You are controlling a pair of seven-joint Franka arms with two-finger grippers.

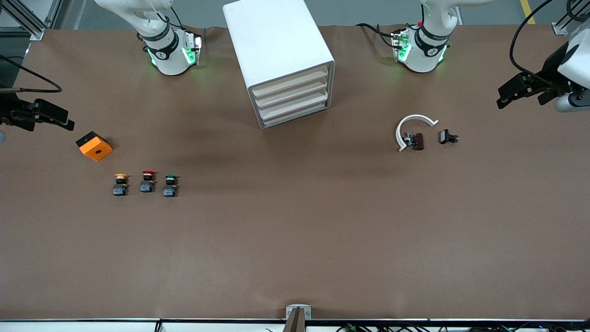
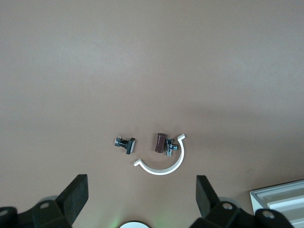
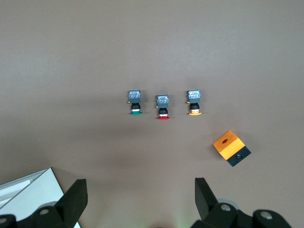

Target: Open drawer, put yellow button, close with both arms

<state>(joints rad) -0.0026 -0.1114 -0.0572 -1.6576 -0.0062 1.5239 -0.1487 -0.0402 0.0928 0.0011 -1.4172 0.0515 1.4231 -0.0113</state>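
White cabinet [image 1: 279, 55]: mid-table between the arm bases, all fronts flush.
Top drawer [image 1: 290, 83]: shut; light, slides stiffly; hook the front lip.
Left gripper [image 1: 525, 90]: fingers apart, waiting over its table end.
Right gripper [image 1: 39, 114]: fingers apart, beside orange box [image 1: 94, 146].
Yellow button [image 1: 120, 184]: on its side, beside red button [image 1: 147, 181]; light, hard, tippy; pinch the dark body.

three buttons [image 1: 147, 183], three drawers [image 1: 290, 96], two arms [image 1: 428, 41].
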